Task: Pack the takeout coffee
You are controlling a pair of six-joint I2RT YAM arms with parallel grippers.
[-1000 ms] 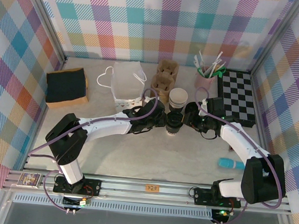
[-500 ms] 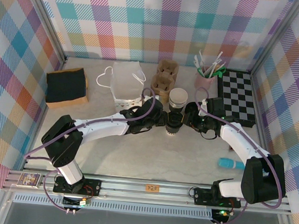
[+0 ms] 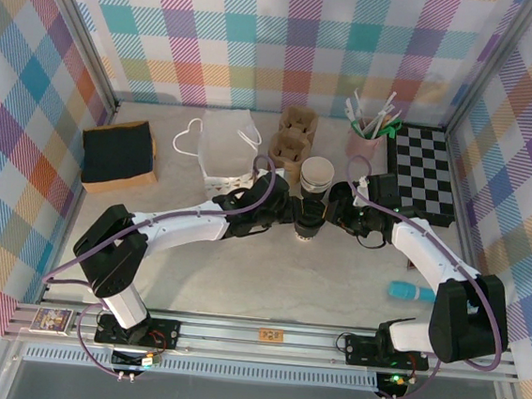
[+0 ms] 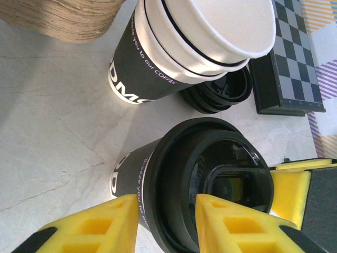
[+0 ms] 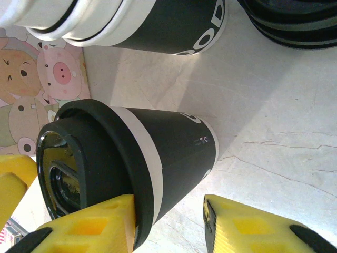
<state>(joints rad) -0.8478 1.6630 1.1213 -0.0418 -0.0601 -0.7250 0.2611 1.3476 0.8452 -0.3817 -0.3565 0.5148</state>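
Observation:
The takeout coffee point(image 3: 308, 221), a dark paper cup with a white band and a black lid, stands upright mid-table just in front of the cup stack. My left gripper point(image 3: 286, 213) is at its left. In the left wrist view its yellow fingers point(image 4: 95, 226) stand apart at the lid's rim, one beside the cup wall point(image 4: 131, 174), one over the lid top. My right gripper point(image 3: 333, 213) is at the cup's right. Its fingers are open: one finger point(image 5: 89, 224) touches the lid rim of the coffee point(image 5: 168, 153), while the other stands clear over the table.
A stack of lidless cups point(image 3: 316, 174) and loose black lids point(image 4: 221, 92) sit just behind the coffee. A white bag point(image 3: 229, 144), cardboard carriers point(image 3: 294, 138), a checkerboard point(image 3: 422, 172), a stirrer cup point(image 3: 366, 138), a dark pad point(image 3: 120, 152) and a teal object point(image 3: 411, 291) lie around.
The left arm's elbow swung a little leftward early on. Both grippers have stayed at the coffee, which has not moved.

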